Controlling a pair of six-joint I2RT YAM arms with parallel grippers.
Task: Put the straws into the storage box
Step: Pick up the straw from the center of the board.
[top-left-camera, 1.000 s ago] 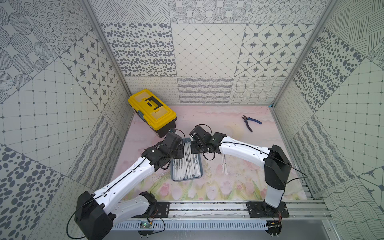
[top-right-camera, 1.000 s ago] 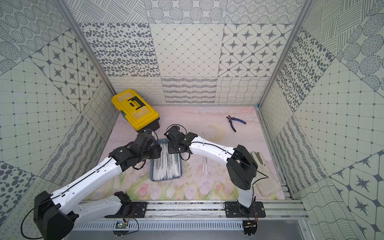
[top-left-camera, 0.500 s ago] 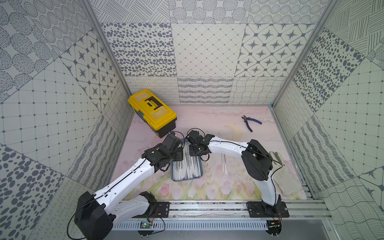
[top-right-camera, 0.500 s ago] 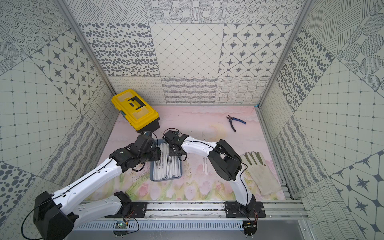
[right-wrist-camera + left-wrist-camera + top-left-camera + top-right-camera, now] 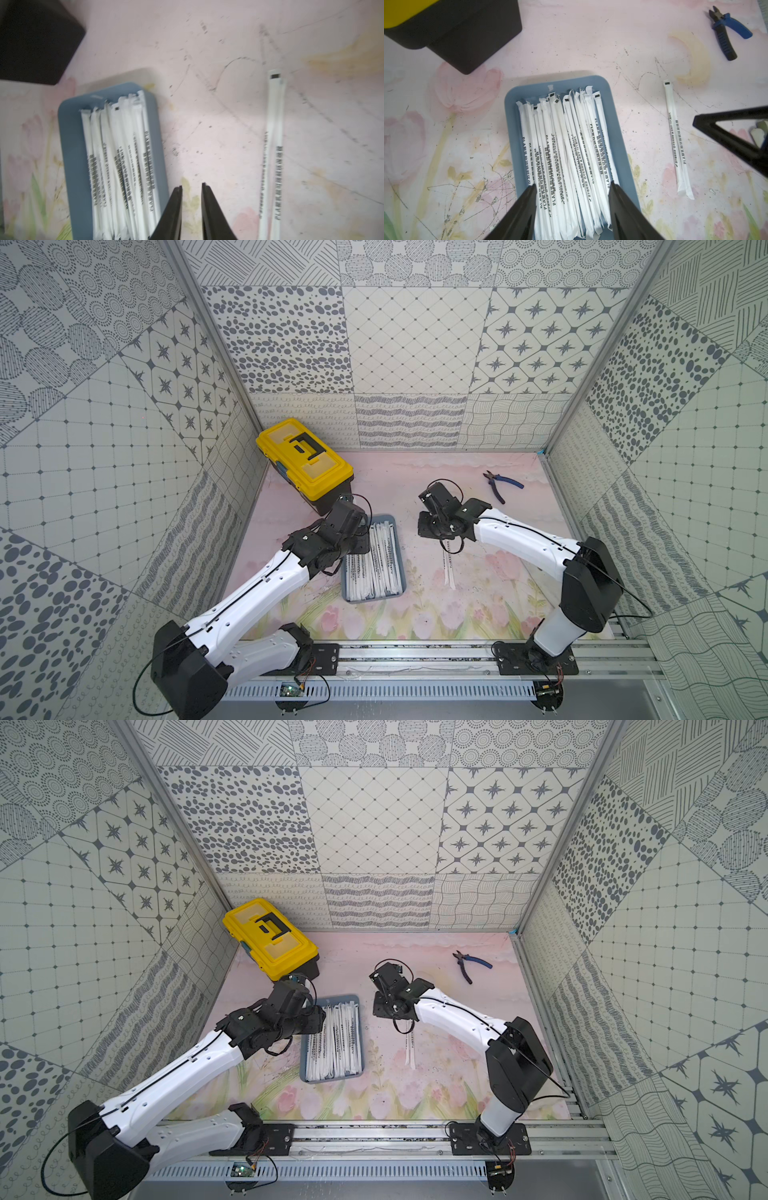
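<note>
Left arm (image 5: 257, 585) stays at the left side of the storage box (image 5: 374, 598). The left jaws stand apart above the straws (image 5: 374, 560) packed in it and grip nothing. Right arm (image 5: 519, 539) has pulled right, off the storage box, over bare desk (image 5: 478, 614). The right jaws have parted to a narrow gap and are empty. Storage box unmoved, centre-left. Two loose straws (image 5: 448, 570) lie on the desk to its right.

A yellow toolbox (image 5: 305, 462) with a black handle and base is sitting askew at the back left of the pink floral worktop (image 5: 399, 485), close to the patterned wall (image 5: 232, 489). Blue-handled pliers (image 5: 502, 486) are lying flat at the back right, well apart from it.
</note>
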